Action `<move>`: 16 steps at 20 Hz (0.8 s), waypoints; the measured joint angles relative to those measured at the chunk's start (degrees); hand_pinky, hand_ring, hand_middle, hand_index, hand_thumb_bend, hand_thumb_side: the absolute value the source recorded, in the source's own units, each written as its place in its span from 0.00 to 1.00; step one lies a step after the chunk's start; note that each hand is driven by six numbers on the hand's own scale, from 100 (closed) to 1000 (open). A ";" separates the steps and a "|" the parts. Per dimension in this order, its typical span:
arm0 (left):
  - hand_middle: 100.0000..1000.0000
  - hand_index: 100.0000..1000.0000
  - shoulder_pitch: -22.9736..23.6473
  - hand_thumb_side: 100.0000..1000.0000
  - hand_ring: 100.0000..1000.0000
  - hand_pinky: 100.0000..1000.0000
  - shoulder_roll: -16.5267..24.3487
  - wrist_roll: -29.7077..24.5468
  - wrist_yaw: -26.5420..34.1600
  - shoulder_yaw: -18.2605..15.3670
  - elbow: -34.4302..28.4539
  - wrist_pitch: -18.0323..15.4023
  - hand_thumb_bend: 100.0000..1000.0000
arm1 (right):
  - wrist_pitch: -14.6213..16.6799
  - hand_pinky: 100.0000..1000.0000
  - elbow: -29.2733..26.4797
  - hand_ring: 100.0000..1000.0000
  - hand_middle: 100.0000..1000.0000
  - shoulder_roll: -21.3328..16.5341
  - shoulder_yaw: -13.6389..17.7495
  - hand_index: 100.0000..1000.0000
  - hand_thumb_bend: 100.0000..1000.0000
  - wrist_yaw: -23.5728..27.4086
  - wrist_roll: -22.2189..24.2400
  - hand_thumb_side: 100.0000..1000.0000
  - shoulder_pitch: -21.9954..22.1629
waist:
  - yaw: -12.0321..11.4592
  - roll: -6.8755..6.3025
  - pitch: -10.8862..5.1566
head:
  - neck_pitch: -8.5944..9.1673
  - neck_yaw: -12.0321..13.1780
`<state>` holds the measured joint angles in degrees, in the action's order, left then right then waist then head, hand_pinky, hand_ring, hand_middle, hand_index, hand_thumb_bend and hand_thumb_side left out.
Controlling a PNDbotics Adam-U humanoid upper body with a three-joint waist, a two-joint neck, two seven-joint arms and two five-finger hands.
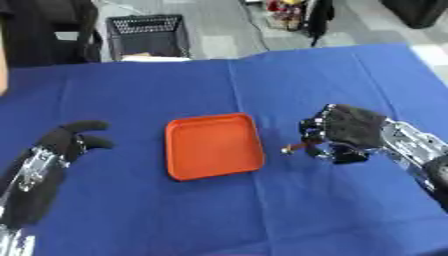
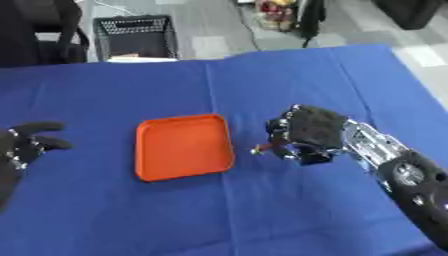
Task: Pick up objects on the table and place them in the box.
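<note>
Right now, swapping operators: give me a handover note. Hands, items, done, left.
Right hand: to the right of the tray, fingers curled round a small reddish object whose tip sticks out toward the tray; I can't tell what it is.
Left hand: idle at the left above the blue cloth, fingers relaxed, holding nothing.
Orange tray: centre of the table, nothing in it.
Done: object picked up.
Left: carry it over the tray and release it. No other loose items show on the cloth.
</note>
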<state>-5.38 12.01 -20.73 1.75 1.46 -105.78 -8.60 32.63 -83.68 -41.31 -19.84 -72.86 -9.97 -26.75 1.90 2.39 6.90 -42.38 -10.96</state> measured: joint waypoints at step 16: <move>0.77 0.83 0.07 1.00 0.67 0.80 -0.05 -0.40 0.06 0.37 0.02 0.09 0.17 | 1.16 0.00 7.66 0.19 0.24 13.16 0.67 0.31 0.00 -2.96 2.35 0.00 -14.72 | -1.19 -0.26 -0.33 | -0.01 -1.52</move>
<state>-5.31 11.96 -21.13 1.81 1.83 -105.75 -8.51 33.79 -76.02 -28.15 -19.17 -75.82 -7.62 -41.46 0.71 2.13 6.57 -42.38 -12.48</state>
